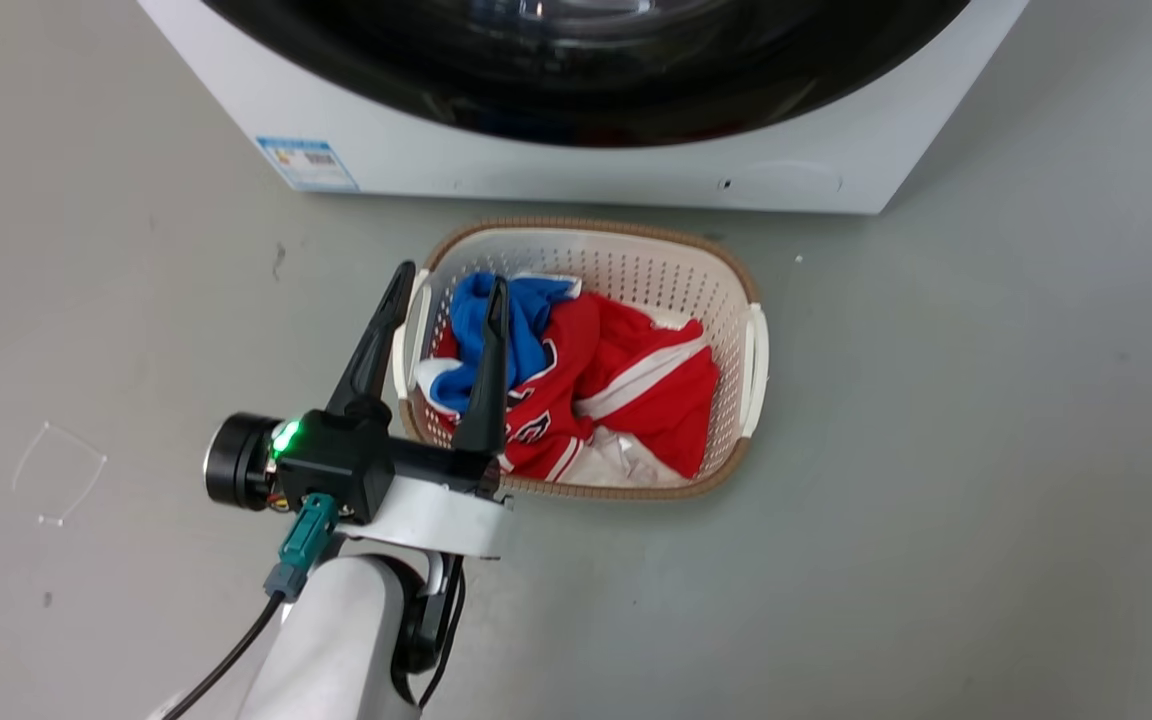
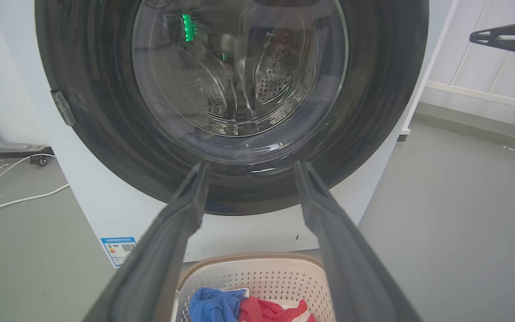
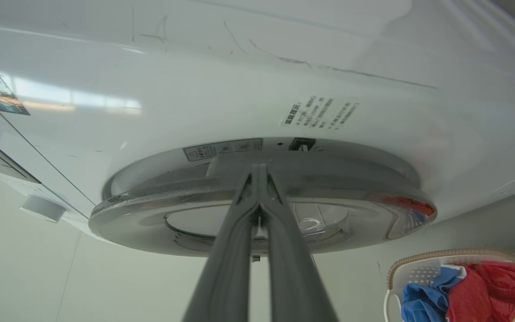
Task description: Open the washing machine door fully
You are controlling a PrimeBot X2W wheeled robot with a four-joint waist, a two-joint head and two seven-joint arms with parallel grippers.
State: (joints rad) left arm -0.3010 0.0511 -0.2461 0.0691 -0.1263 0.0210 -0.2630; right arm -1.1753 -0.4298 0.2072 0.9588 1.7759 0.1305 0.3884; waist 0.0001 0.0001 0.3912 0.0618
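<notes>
The white washing machine stands at the top of the head view, with the glossy black washing machine door standing ajar. My left gripper hangs open over the laundry basket's left rim, holding nothing. In the left wrist view the left gripper points at the lower part of the door, well short of it. My right gripper is shut, its tips just short of the edge of the door, seen side-on out from the machine front. One of its fingers shows to the machine's right.
A white laundry basket with red, blue and white clothes sits on the grey floor just in front of the machine. White cables run along the floor on the machine's left. A white panelled wall stands to its right.
</notes>
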